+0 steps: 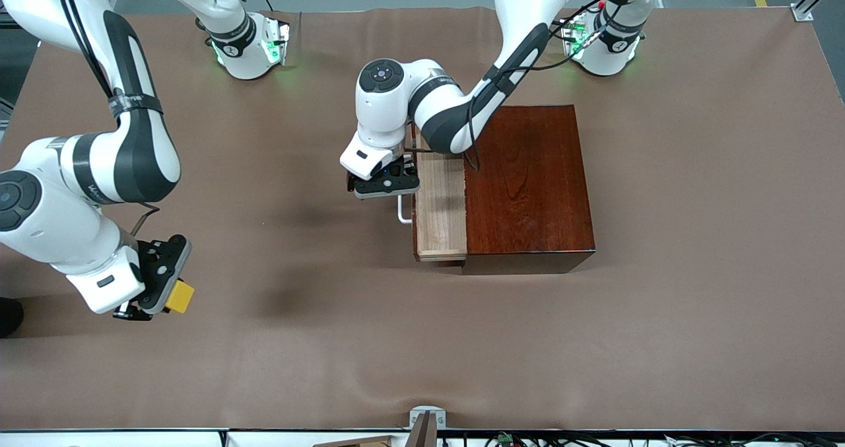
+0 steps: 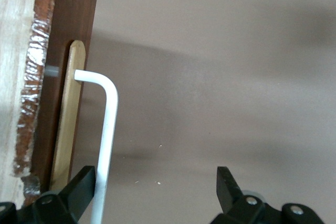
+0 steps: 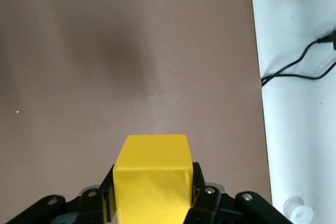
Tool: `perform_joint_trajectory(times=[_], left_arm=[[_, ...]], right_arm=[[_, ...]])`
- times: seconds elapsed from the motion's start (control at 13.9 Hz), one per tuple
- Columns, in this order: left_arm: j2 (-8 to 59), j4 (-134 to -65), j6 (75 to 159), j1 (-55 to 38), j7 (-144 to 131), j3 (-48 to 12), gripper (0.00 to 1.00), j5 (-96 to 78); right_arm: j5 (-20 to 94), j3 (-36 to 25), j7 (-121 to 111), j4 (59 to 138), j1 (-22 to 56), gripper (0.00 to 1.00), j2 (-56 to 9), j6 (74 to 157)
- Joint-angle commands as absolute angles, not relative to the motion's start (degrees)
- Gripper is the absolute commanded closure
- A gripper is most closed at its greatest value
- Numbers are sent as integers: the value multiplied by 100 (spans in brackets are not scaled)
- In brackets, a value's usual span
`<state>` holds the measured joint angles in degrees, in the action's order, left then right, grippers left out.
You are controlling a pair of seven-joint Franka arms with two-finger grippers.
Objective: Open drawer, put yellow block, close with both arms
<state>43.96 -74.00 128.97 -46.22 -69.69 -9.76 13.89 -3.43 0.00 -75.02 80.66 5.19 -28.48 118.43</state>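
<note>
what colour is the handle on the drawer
White: the drawer's U-shaped bar handle stands out from the dark reddish-brown front. It shows best in the left wrist view.

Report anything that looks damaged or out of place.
The drawer front's inner edge looks rough and chipped in the left wrist view. Otherwise nothing stands out: left gripper open at the handle, right gripper holding the yellow block.

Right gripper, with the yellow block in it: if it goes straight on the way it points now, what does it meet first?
Probably the bare brown table. In the right wrist view the right gripper, shut on the yellow block, points only at the table cover; nothing else lies in that line. Depth is unclear.
</note>
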Motion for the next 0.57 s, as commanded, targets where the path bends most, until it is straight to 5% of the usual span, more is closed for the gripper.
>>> perform_joint_trajectory(times=[0.0,0.5], left_arm=[[4535,-7110,13465,-4790,-6926,-984,0,1309],[4518,-7119,13413,-4896,-6864,-975,0,1319]], right_arm=[[-378,0,-7900,8183,597,100,-2689,11708],[-404,-17,-8007,7718,773,100,-2733,10821]])
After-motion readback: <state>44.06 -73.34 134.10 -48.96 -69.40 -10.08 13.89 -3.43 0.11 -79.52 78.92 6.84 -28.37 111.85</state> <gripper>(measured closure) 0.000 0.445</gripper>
